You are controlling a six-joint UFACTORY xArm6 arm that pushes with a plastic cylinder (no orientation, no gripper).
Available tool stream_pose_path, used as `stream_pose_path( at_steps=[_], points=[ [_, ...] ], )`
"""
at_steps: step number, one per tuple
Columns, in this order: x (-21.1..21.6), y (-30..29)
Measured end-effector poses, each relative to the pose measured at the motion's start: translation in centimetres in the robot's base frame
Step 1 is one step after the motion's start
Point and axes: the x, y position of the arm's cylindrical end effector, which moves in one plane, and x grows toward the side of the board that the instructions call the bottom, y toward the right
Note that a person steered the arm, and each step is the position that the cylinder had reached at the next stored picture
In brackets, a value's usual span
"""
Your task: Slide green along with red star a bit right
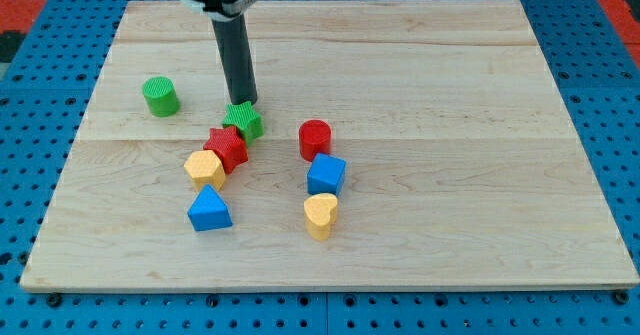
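**Tip at the green star, red star just below it**

The board [420, 65], a pale wooden slab, is lying over a blue pegged surface [40, 95] and is carrying every block; there are no containers showing, and nothing is sitting inside anything else.

The rod [236, 60] is coming down from the view's top, and my tip [244, 103] is resting at the upper edge of the green star [244, 121], touching it or very nearly so. There are no jaws on this arm, only the rod.

The green star is sitting left of the board's middle. The red star [228, 147] is lying just below and left of it, the two touching. A yellow block [204, 168] is pressing against the red star's lower left, and a blue triangle [209, 210] is sitting just below that.

To the view's right, well apart from the stars, a red cylinder [315, 139], a blue cube [326, 175] and a yellow heart [321, 215] are standing in a close column. A green cylinder [160, 96] is standing alone toward the left.
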Motion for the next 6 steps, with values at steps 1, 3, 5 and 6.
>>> stream_pose_path(
  at_steps=[1,3,5,6],
  points=[
    [-0.3,-5.4],
    [6.1,-1.4],
    [5.6,1.3],
    [3.4,0.6]
  ],
)
